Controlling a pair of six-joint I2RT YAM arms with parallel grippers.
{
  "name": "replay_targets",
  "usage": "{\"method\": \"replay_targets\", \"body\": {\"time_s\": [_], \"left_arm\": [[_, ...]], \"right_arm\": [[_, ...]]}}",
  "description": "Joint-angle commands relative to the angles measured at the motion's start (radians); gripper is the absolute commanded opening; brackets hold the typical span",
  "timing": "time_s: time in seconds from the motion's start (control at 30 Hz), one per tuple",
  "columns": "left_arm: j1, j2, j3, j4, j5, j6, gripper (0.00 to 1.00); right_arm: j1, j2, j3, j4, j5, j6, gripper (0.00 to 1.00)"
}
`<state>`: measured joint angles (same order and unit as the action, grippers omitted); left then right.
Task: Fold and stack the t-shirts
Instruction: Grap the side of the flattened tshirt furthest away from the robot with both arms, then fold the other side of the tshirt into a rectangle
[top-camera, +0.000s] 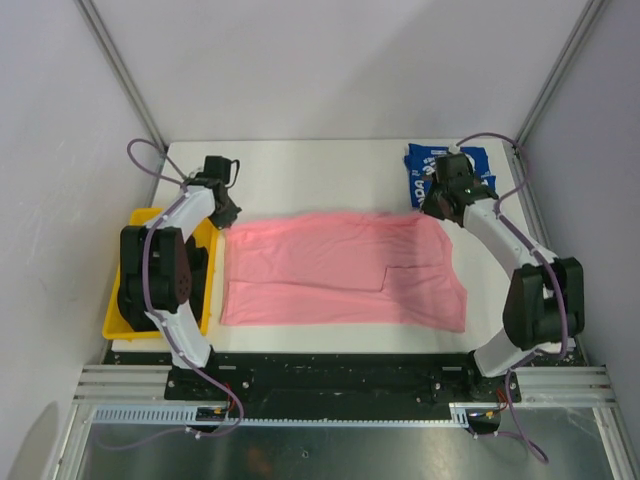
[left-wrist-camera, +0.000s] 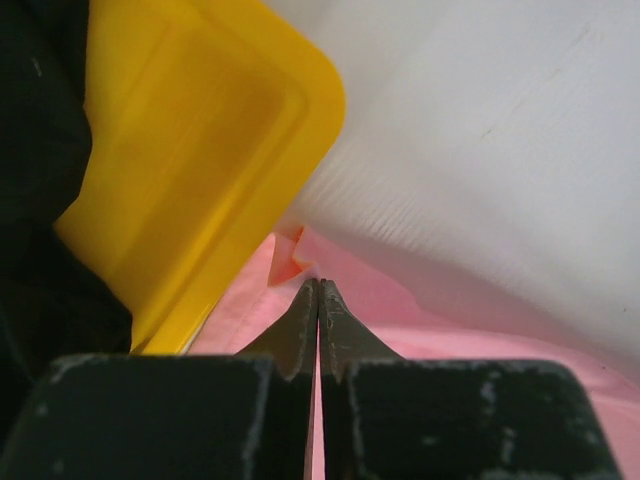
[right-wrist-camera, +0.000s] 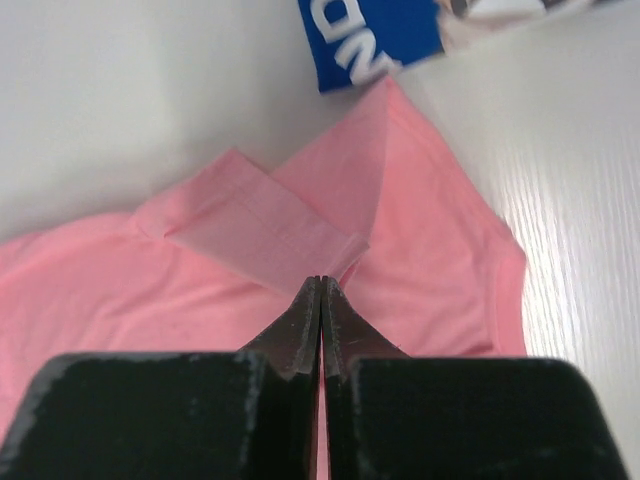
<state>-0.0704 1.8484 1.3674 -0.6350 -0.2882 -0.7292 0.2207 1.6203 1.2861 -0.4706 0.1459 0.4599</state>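
Note:
A pink t-shirt (top-camera: 340, 270) lies spread flat across the middle of the table, with a folded flap near its right end. My left gripper (top-camera: 226, 215) is at its far left corner, shut, with a small raised tip of pink cloth (left-wrist-camera: 290, 258) pinched at the fingertips (left-wrist-camera: 319, 283). My right gripper (top-camera: 437, 207) is at the far right corner, shut on a folded flap of the same shirt (right-wrist-camera: 270, 235), just ahead of its tips (right-wrist-camera: 320, 280). A blue t-shirt with white lettering (top-camera: 418, 170) (right-wrist-camera: 370, 35) lies folded at the back right, just beyond the right gripper.
A yellow plastic bin (top-camera: 125, 310) (left-wrist-camera: 200, 130) stands at the table's left edge, right beside the left gripper and partly hidden under the left arm. Metal frame posts rise at both back corners. White tabletop shows behind the shirt.

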Motion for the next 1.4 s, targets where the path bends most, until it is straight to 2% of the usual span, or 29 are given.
{"method": "replay_targets", "body": {"time_s": [0.0, 0.3, 0.47, 1.37], "left_arm": [[0.009, -0.111, -0.059, 0.049, 0.025, 0.033, 0.00], [0.010, -0.217, -0.201, 0.074, 0.038, 0.045, 0.00], [0.010, -0.263, -0.286, 0.095, 0.058, 0.037, 0.00], [0.026, -0.416, -0.456, 0.103, 0.086, -0.007, 0.00]], "right_arm": [[0.004, -0.155, -0.103, -0.031, 0.009, 0.047, 0.00], [0.015, -0.373, -0.324, -0.068, -0.018, 0.097, 0.00], [0.017, -0.456, -0.394, -0.096, -0.014, 0.107, 0.00], [-0.029, -0.600, -0.433, -0.227, -0.013, 0.136, 0.00]]}}
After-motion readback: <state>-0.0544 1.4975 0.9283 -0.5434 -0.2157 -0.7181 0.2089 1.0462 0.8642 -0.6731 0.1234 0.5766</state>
